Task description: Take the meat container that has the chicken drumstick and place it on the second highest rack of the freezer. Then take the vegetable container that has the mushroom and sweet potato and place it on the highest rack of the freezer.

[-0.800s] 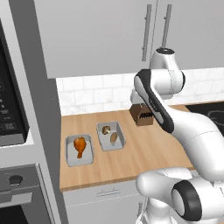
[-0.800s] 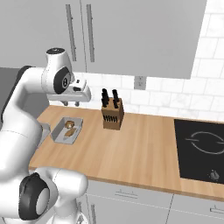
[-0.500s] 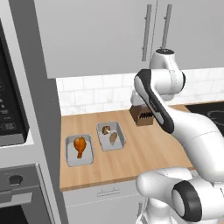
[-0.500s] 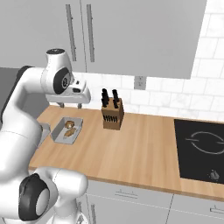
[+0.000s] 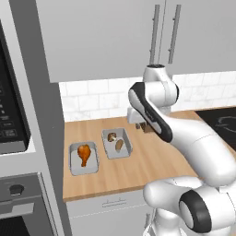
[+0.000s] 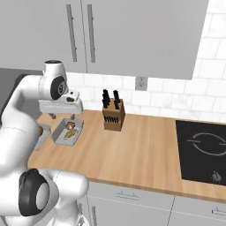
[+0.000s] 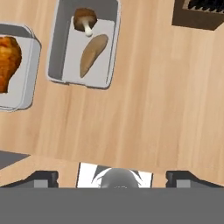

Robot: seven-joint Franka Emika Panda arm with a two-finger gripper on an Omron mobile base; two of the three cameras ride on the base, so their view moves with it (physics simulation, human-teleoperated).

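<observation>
The chicken drumstick [image 5: 84, 153] is seen lying in its shallow grey meat container [image 5: 83, 158], which rests flat on the wooden table [image 5: 138, 161] near the left end, close beside the tall grey panel at that side. Just to its right, a second tray, the vegetable container [image 5: 117, 143], is set down with the mushroom [image 7: 85, 19] at one end and the sweet potato [image 7: 92, 54] lengthwise beside it. The two trays are parked side by side, apart but near, presumably so each can be lifted by its rim without the other being disturbed.

Nothing is held at the moment. The gripper [image 7: 111, 177] is carried high above the table with its fingertips [image 7: 41, 177] spread wide apart, pointing straight down. From the hand view it is placed over bare wood beside the vegetable container, with the drumstick tray off toward one edge, so a sideways shift looks to be needed before any descent on the meat container, which the task asks for first.

Further out, a knife block [image 6: 113, 114] stands upright by the tiled wall, and a dark cooktop [image 6: 204, 151] is set into the table at the far right. An oven front [image 5: 18, 203] is glimpsed at lower left.
</observation>
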